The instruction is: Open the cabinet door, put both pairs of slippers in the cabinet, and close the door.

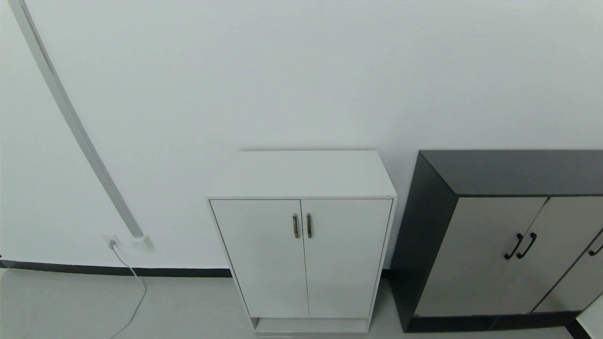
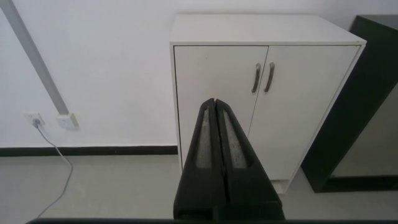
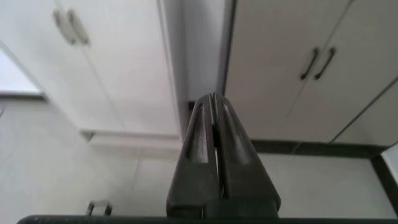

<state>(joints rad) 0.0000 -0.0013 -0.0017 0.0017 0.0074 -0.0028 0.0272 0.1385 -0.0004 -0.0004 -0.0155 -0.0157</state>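
Closest in, the left end effector (image 2: 214, 103): two black, wedge-shaped fingers with grey padded faces, pressed flat together and holding nothing. The right end effector (image 3: 214, 98) has the same build and the same pinched-closed tips, also empty.

Below and ahead of both lies the floor (image 1: 188, 306), pale, smooth and slightly glossy, with open room between the tips and the furniture. Low beside the right end effector a small dark shape sits on the floor, too small to tell what it is.

Straight beyond the left end effector stands the white cabinet (image 1: 301, 254), well apart from its tips. It is a boxy, matte-white unit with crisp square edges and a flat top. Its two doors (image 2: 267, 106) are shut flush, so the inside is hidden. Two slim metal handles (image 1: 302, 225) run upright side by side at the centre seam, and a shallow recess sits under the doors.

The right end effector faces the narrow gap between that unit and a dark cabinet (image 1: 494, 249) to the right, black-framed with grey doors.

Farthest back is a plain white wall (image 1: 301, 70) with a black baseboard (image 1: 118, 270). A socket (image 1: 112, 243) and a trailing cable (image 1: 134, 282) are on the left, with a grey conduit (image 1: 70, 117) slanting up from them.
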